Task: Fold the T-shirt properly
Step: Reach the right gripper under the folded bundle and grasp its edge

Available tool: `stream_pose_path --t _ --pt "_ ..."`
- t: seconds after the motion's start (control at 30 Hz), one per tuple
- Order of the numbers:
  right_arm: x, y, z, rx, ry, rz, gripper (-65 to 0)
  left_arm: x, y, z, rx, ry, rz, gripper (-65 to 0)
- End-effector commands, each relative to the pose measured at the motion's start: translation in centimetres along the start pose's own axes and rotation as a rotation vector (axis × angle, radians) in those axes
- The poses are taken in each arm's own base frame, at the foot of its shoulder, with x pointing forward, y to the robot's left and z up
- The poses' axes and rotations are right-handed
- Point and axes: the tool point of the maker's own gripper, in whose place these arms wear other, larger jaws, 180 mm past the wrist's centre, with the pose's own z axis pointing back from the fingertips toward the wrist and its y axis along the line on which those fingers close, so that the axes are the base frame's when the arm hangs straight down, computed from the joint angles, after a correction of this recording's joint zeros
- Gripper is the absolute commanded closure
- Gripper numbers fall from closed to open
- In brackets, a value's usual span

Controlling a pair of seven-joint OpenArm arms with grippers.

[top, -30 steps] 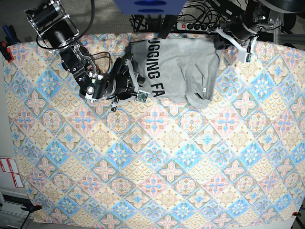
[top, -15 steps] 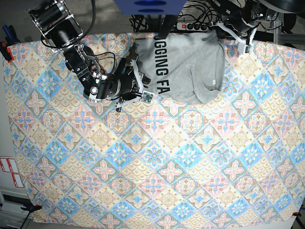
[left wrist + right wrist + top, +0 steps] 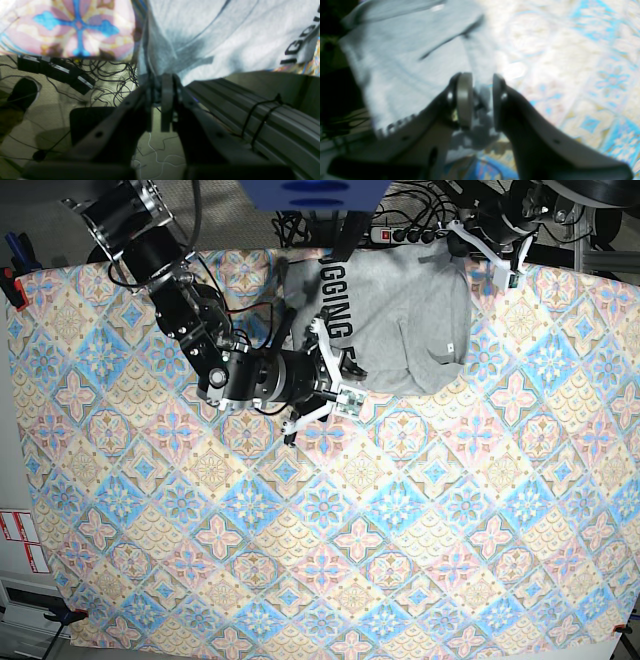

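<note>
The light grey T-shirt [image 3: 400,315] lies bunched at the far middle of the patterned tablecloth [image 3: 330,520], with black lettering [image 3: 335,320] showing along its left side. My right gripper [image 3: 335,380] is at the shirt's near left edge; in the right wrist view it [image 3: 482,100] is part open above the grey shirt [image 3: 407,62]. My left gripper [image 3: 468,242] is at the shirt's far right corner, by the table's far edge. In the left wrist view it [image 3: 161,95] is shut on the shirt's fabric [image 3: 225,37].
A power strip [image 3: 405,232] and tangled cables lie beyond the far edge; they also show on the floor in the left wrist view [image 3: 55,72]. An aluminium rail [image 3: 250,107] runs along that edge. A blue object [image 3: 310,190] overhangs the far middle.
My right gripper has moved right along the shirt's near edge, rising above the shirt. My left gripper has pulled the far right corner toward the far edge. The shirt is about as bunched as before.
</note>
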Motion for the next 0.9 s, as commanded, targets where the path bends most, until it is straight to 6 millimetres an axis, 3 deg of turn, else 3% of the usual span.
stream_pose_path --t 0.0,0.33,0.43,0.57,0.67,0.87 --pt "2.2 0.6 -0.4 0.029 -0.064 0.011 -13.0 0.3 -0.1 0.3 -0.005 -0.009 -0.010 -1.4" --pt "2.1 1.7 -5.0 0.133 0.004 -0.026 -13.5 0.3 -0.1 0.3 -0.006 -0.010 -0.011 -10.9" --pt "2.0 1.8 -5.5 0.142 0.013 -0.043 -15.3 0.3 -0.1 0.3 -0.005 -0.010 -0.010 -14.9" --pt "3.6 0.5 -5.4 0.122 -0.008 -0.014 -20.4 0.3 -0.1 0.3 -0.004 -0.010 -0.007 -19.0" --pt "4.9 1.1 -6.0 0.138 -0.030 -0.021 -21.0 0.3 -0.1 0.3 -0.004 -0.010 -0.007 -22.2" --pt "3.7 0.9 -7.5 0.165 0.000 -0.070 -21.0 0.3 -0.2 0.3 -0.005 -0.009 -0.008 -23.9"
